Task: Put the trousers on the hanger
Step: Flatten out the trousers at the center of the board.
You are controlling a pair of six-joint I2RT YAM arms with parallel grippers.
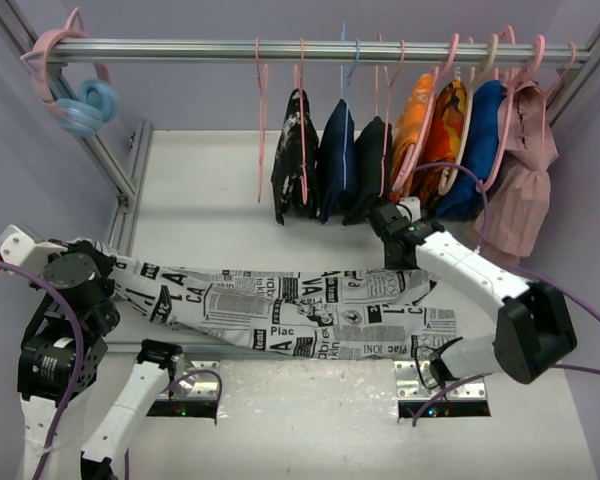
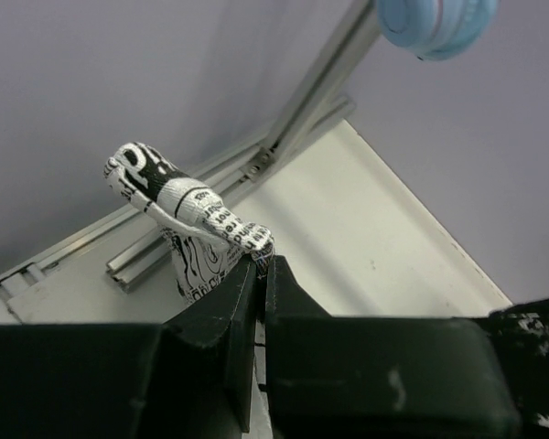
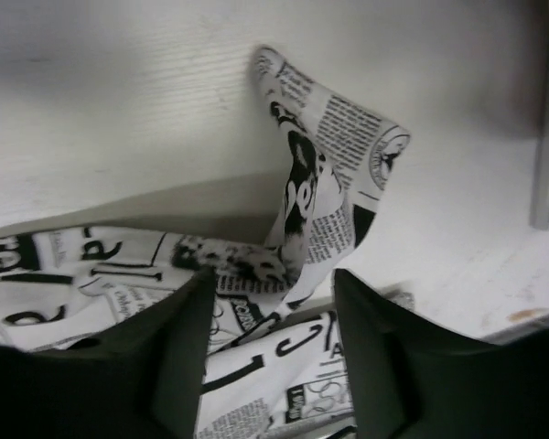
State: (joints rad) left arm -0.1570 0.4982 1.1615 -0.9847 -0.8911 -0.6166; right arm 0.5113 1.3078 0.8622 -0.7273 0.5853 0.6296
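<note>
Where held at far left, pinched between left gripper [image 2: 263, 262] fingers: end of trousers [image 1: 290, 300], stretched lengthwise across worktop [image 1: 210, 180]. Centre, hung on rail [image 1: 310, 48] behind: hanger [image 1: 261, 130], bare. Right: right gripper [image 3: 273, 283] fingers spread wide, either side of raised trouser fold.

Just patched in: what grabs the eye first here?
The newspaper-print trousers lie stretched across the table. The left end effector pinches one end shut; the right end effector stands open over the other, where the cloth peaks up. Behind, a rail carries hung clothes.
</note>
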